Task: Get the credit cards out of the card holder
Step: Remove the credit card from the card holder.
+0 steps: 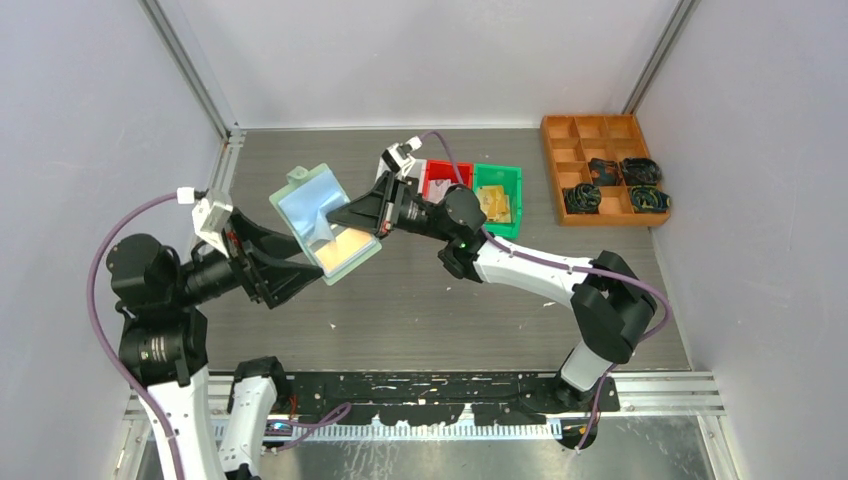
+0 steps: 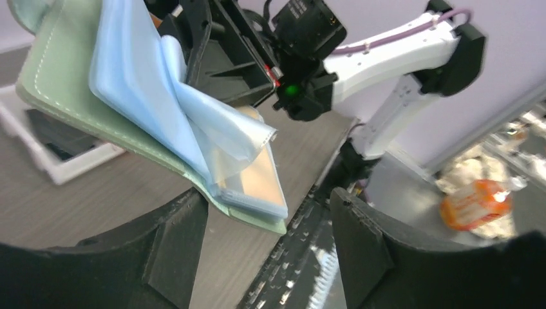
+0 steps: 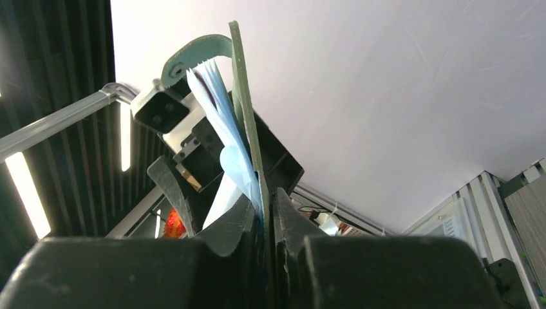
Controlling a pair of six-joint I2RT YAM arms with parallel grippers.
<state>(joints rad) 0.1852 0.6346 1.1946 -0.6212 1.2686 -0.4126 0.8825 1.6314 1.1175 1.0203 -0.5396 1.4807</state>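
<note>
With the right gripper (image 3: 265, 206) clamped on the card holder (image 1: 305, 198), held unfolded in the air left of centre, extraction appears pending: the left gripper (image 2: 270, 238), jaws spread and empty, should next pinch the gold card (image 2: 257, 183).

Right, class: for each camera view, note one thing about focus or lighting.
Top view: even light, sharp all over, card holder clearly shown. Left wrist view: card holder fairly sharp, orange bottle behind it blurred. Right wrist view: strip light glares, right gripper underexposed, almost black.
</note>
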